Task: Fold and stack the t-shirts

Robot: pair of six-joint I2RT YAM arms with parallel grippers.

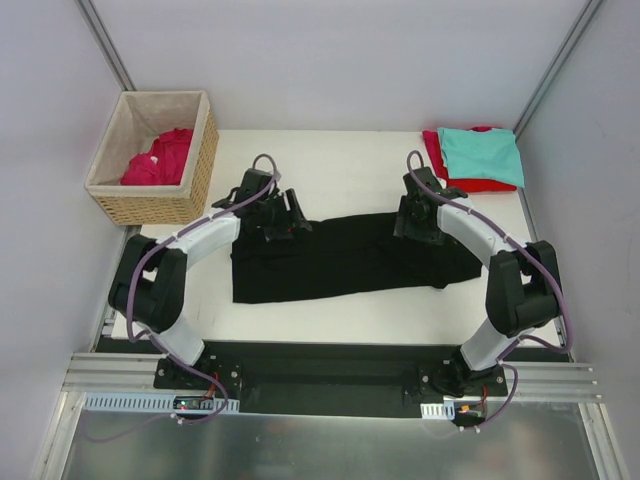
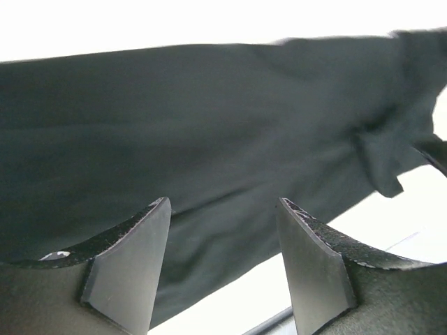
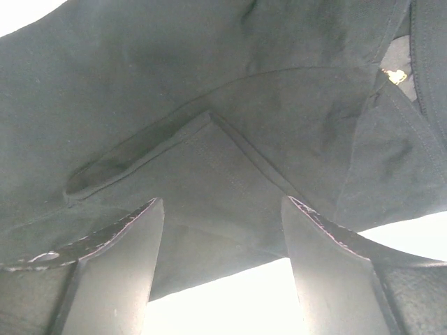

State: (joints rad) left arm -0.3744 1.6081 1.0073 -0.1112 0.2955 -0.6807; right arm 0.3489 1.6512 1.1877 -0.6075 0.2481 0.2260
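A black t-shirt (image 1: 345, 256) lies folded into a long strip across the middle of the table. My left gripper (image 1: 285, 222) is open at the strip's far left edge, and the cloth (image 2: 209, 139) fills the left wrist view beyond the fingers. My right gripper (image 1: 418, 222) is open at the strip's far right edge, above a folded sleeve and seam (image 3: 209, 160). Neither gripper holds cloth. A teal t-shirt (image 1: 482, 153) lies folded on a red t-shirt (image 1: 470, 183) at the far right corner. A crimson-pink t-shirt (image 1: 160, 158) lies crumpled in the basket.
The wicker basket (image 1: 200, 170) with beige lining stands at the far left, on the table corner. White walls and metal posts enclose the table. The arm bases sit on a black plate at the near edge.
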